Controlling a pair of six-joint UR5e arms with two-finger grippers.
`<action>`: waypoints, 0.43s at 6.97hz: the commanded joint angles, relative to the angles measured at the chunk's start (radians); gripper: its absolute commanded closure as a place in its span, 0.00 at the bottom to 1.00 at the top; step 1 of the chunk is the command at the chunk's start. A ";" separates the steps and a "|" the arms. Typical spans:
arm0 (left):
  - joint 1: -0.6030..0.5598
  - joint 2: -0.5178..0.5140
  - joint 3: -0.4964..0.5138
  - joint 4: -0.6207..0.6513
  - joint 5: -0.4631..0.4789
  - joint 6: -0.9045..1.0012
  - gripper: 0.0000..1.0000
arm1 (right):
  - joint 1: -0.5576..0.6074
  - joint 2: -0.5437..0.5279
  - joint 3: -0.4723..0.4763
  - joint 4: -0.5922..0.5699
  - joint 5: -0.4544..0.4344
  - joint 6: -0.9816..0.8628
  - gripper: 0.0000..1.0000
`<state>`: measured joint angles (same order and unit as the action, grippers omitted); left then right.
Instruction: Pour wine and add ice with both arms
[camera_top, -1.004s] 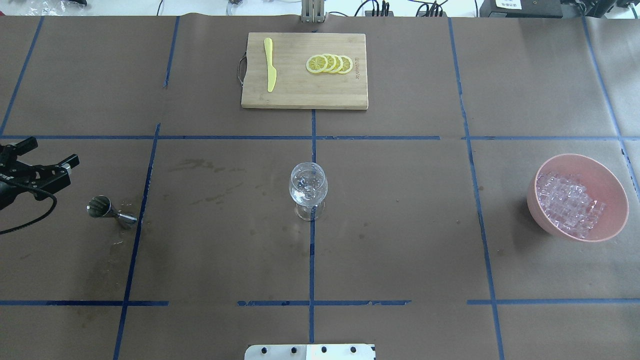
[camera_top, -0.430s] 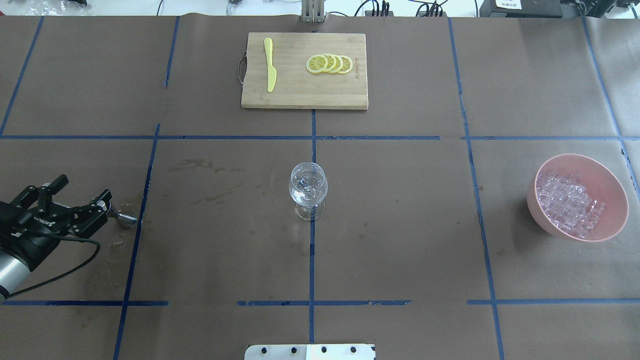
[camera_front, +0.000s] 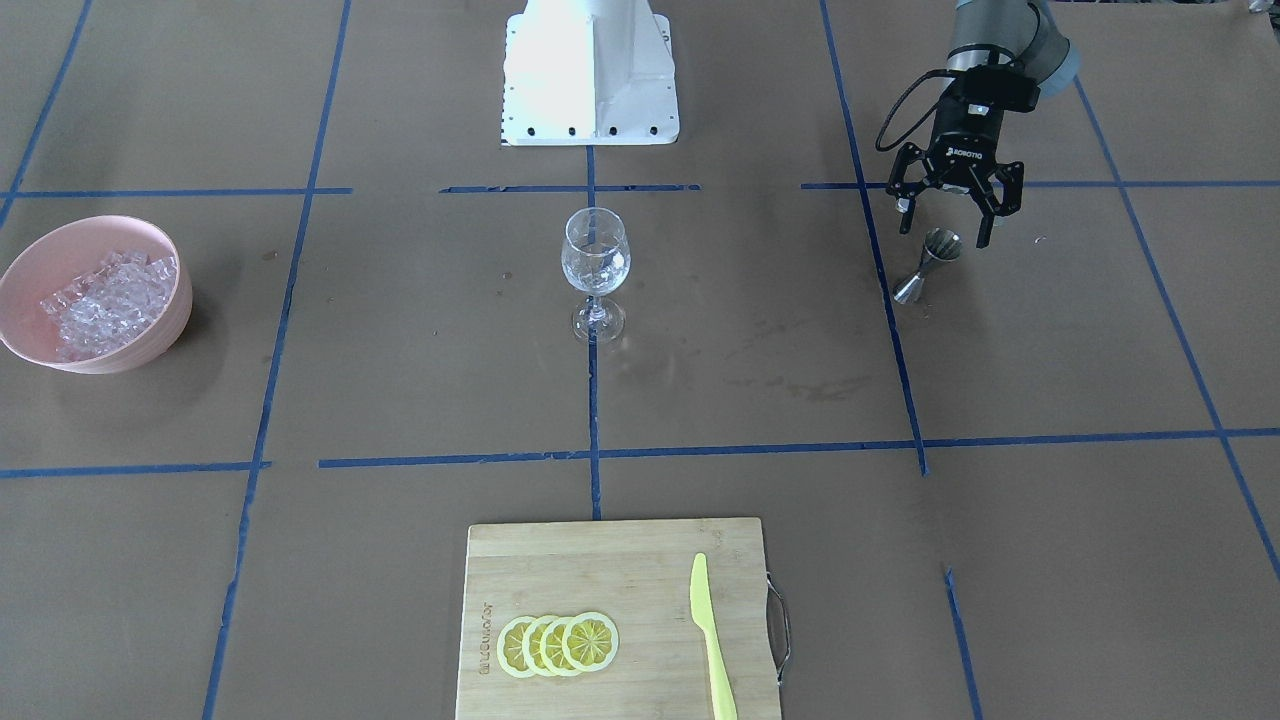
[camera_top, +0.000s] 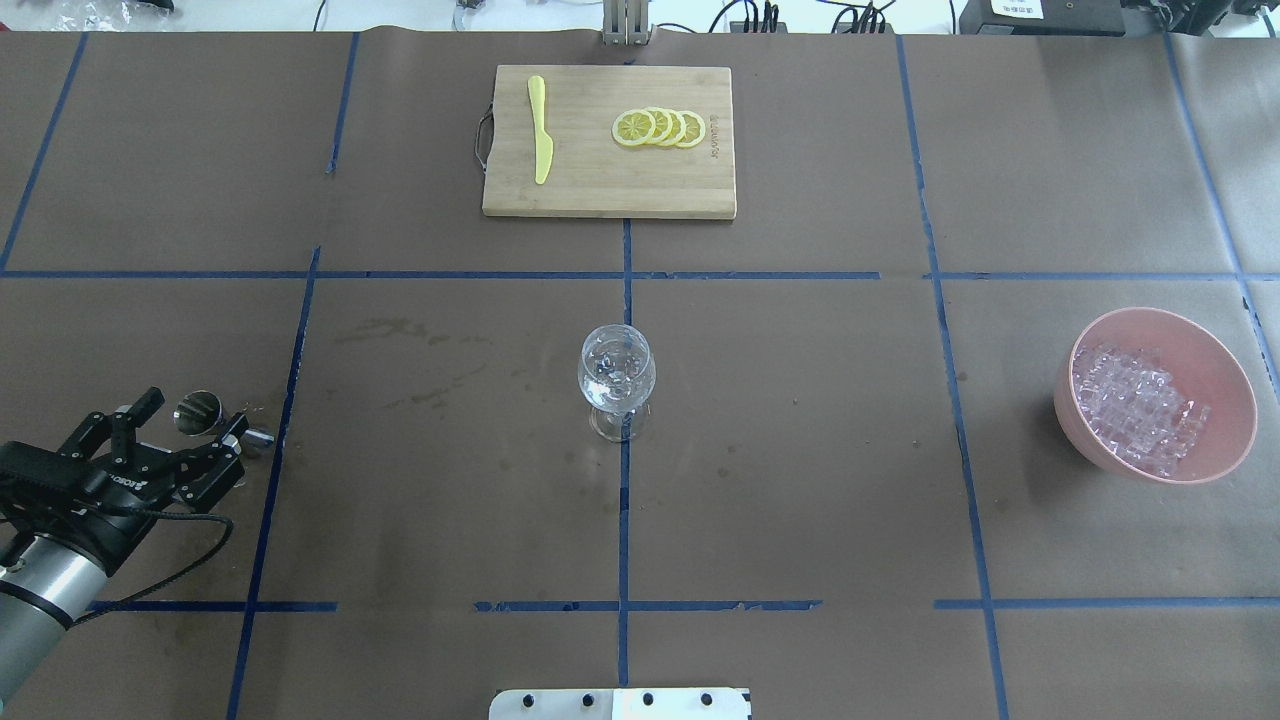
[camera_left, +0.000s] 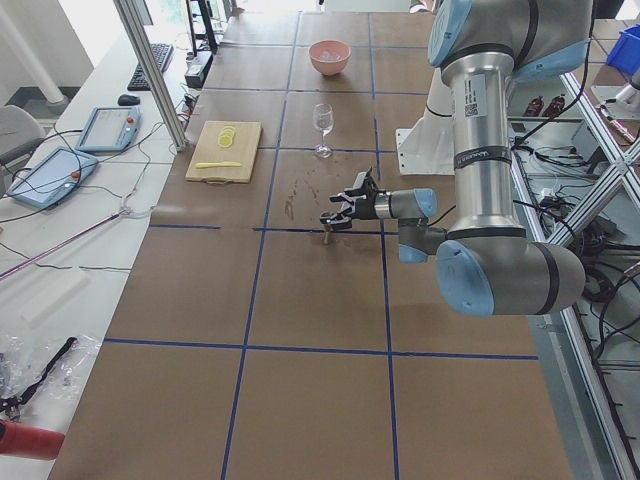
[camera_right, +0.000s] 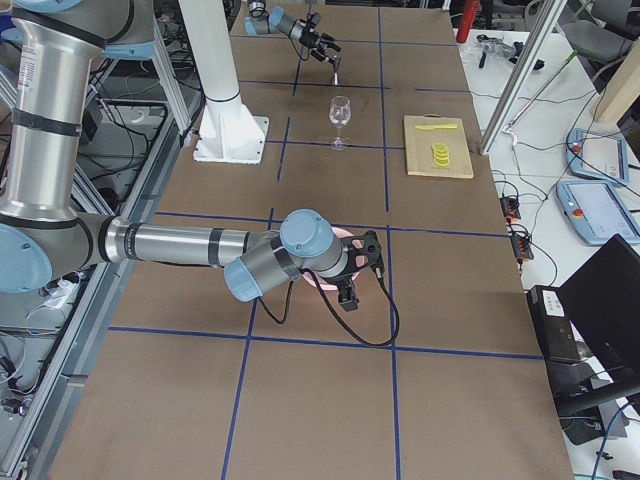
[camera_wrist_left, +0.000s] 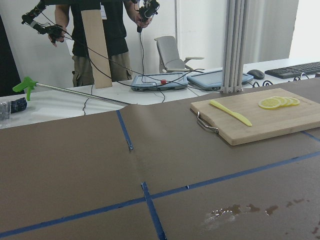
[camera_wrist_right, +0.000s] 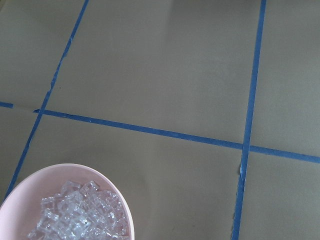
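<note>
Left pincer (camera_front: 945, 222), wide open and empty, hovers just by the small steel hourglass jigger (camera_front: 926, 267). Probably light and slick; grip its narrow waist.

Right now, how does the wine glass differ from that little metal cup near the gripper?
The wine glass is clear and tall on a stem; the metal cup is shiny, opaque and much smaller. The wine glass stands alone mid-table; the metal cup sits right by the open left gripper. Both have open tops.
</note>
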<state>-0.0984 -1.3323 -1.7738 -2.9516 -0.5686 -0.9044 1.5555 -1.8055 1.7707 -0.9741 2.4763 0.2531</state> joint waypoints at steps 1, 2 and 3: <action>0.015 -0.045 0.078 0.000 0.019 -0.043 0.00 | 0.000 0.000 0.000 0.000 0.000 0.000 0.00; 0.019 -0.057 0.106 0.000 0.019 -0.057 0.00 | 0.000 0.000 0.000 0.000 0.000 0.000 0.00; 0.019 -0.071 0.125 -0.004 0.018 -0.059 0.00 | 0.000 0.002 0.000 0.000 0.000 0.000 0.00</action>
<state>-0.0816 -1.3866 -1.6771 -2.9525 -0.5504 -0.9540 1.5555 -1.8050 1.7703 -0.9741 2.4758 0.2531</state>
